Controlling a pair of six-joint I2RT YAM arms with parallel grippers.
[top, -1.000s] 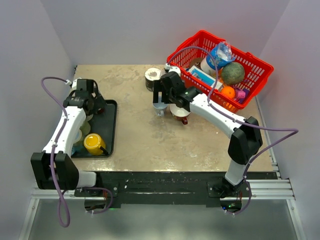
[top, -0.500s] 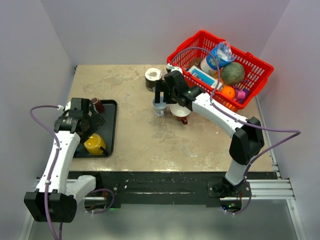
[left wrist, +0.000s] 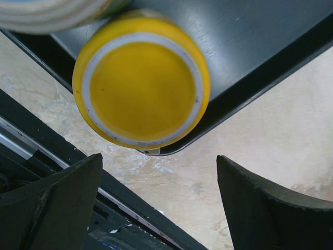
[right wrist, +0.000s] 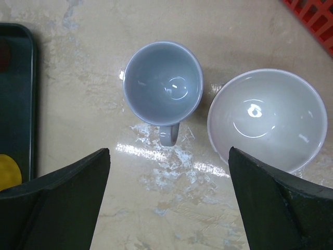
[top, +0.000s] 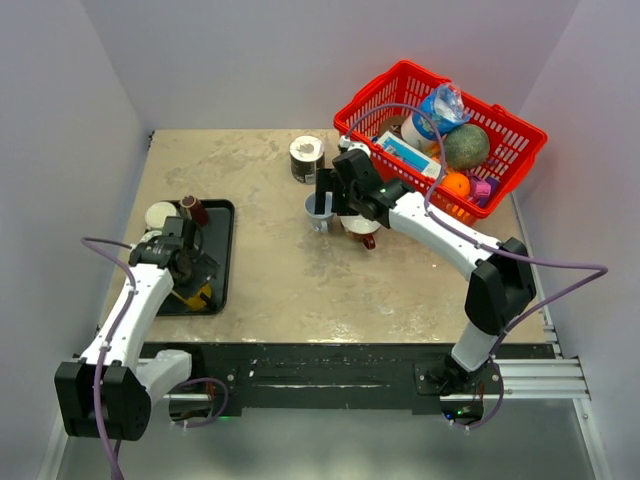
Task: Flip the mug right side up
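My left gripper [left wrist: 161, 195] hangs with its jaws spread wide and nothing between them, straight above the yellow mug [left wrist: 141, 91]. The mug stands mouth-down: its flat yellow base faces me, framed by a pale ring, with the glossy yellow wall curving away beneath. It sits on the black tray [left wrist: 250, 47] by the tray's near edge, just beside a pale cup [left wrist: 47, 13]. My right gripper [right wrist: 169, 187] is equally wide and empty, over an upright grey-blue mug [right wrist: 163, 83] and a white bowl [right wrist: 267, 119] on the table [right wrist: 78, 78]
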